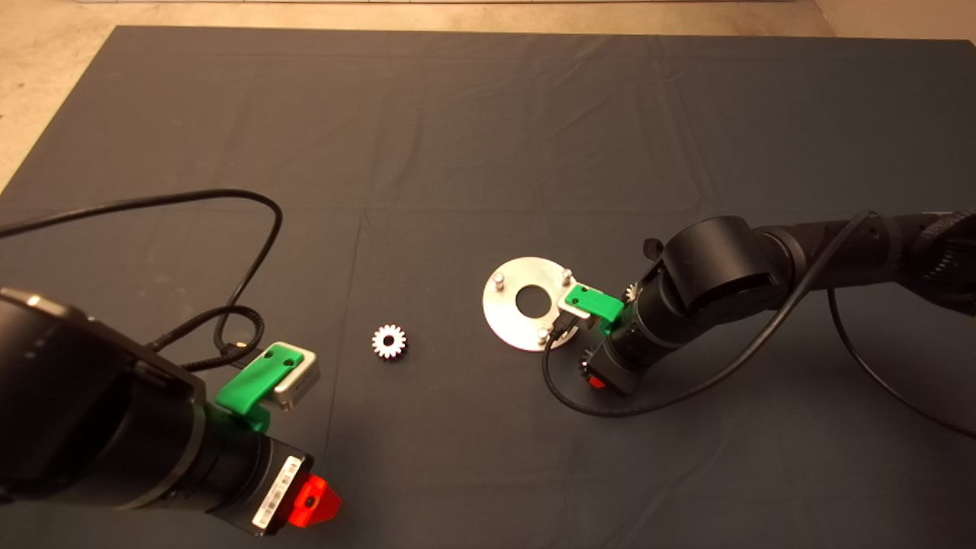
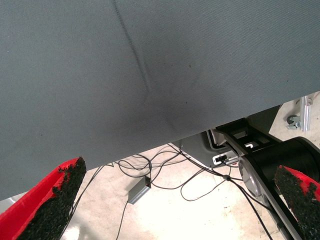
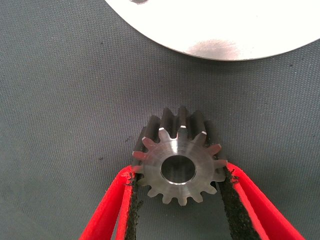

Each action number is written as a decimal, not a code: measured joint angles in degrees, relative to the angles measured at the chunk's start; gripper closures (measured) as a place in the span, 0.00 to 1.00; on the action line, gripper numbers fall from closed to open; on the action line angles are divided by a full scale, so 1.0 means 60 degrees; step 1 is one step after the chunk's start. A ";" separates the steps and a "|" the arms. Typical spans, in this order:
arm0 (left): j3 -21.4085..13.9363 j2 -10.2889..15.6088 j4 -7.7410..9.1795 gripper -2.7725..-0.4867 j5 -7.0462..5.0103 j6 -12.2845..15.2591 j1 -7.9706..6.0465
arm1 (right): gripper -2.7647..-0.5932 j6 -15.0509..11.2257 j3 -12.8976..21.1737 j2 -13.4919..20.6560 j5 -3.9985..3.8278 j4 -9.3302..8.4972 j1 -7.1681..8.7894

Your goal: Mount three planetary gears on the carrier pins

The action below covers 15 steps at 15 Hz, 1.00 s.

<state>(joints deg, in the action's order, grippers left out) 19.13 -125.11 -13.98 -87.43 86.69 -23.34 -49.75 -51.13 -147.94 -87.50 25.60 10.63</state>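
Observation:
The round silver disc lies right of the mat's centre, its three carrier pins bare. It also shows in the right wrist view. One planetary gear lies flat on the mat left of the disc. A second gear peeks out from behind the right arm. My right gripper is low at the disc's near right edge. In the right wrist view my right gripper is shut on a third gear, both pads against its teeth, just off the disc. My left gripper is parked at the lower left, open.
A black cable loops over the mat from the left arm. Another cable curls beside the right gripper. In the left wrist view, cables and a frame lie on the floor past the mat's edge.

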 joint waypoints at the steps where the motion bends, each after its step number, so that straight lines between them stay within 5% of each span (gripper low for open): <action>1: 0.0000 0.0000 0.0001 0.01 0.0000 0.0000 0.0000 | 0.81 0.0004 0.0000 -0.0003 0.0000 0.0000 0.0000; 11: 0.0000 -0.0022 0.0001 0.01 0.0000 0.0000 0.0000 | 0.89 0.0035 0.0117 0.0001 -0.0061 0.0010 0.0037; 15: 0.0000 -0.0022 -0.0002 0.01 0.0000 0.0000 0.0000 | 0.89 0.0037 0.0360 0.0005 -0.0061 0.0010 0.0615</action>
<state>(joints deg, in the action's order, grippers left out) 19.13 -125.25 -13.99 -87.43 86.69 -23.34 -49.53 -48.97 -147.91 -87.87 25.66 14.32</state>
